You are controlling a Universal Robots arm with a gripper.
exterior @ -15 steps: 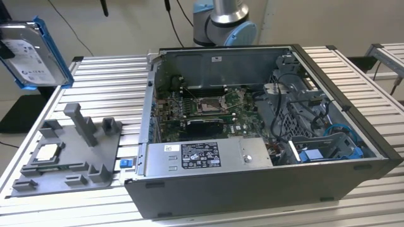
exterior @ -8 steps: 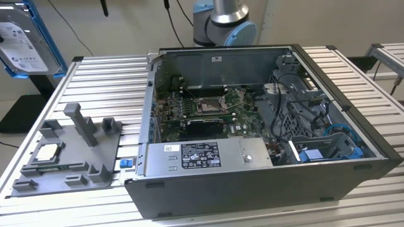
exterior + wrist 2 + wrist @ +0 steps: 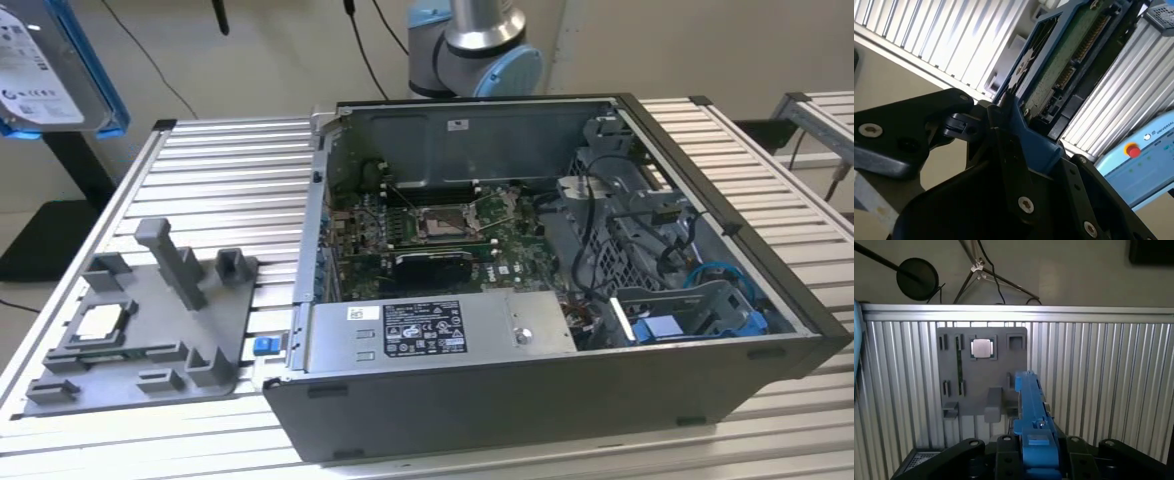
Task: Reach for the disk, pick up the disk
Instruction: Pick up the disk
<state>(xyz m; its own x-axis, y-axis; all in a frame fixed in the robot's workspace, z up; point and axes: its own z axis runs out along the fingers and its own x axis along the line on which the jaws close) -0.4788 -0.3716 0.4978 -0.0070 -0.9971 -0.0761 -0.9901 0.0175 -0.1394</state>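
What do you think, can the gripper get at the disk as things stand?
Yes, it seems so: the gripper looks shut on the disk, its blue frame in the grip, up above the table. Nothing stands between them.

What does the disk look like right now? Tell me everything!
The disk is a flat silver rectangle with a white label, a green circuit board on its other face and a blue plastic frame round its edges. The gripper clamps the frame, holding it in the air above the ribbed metal table.
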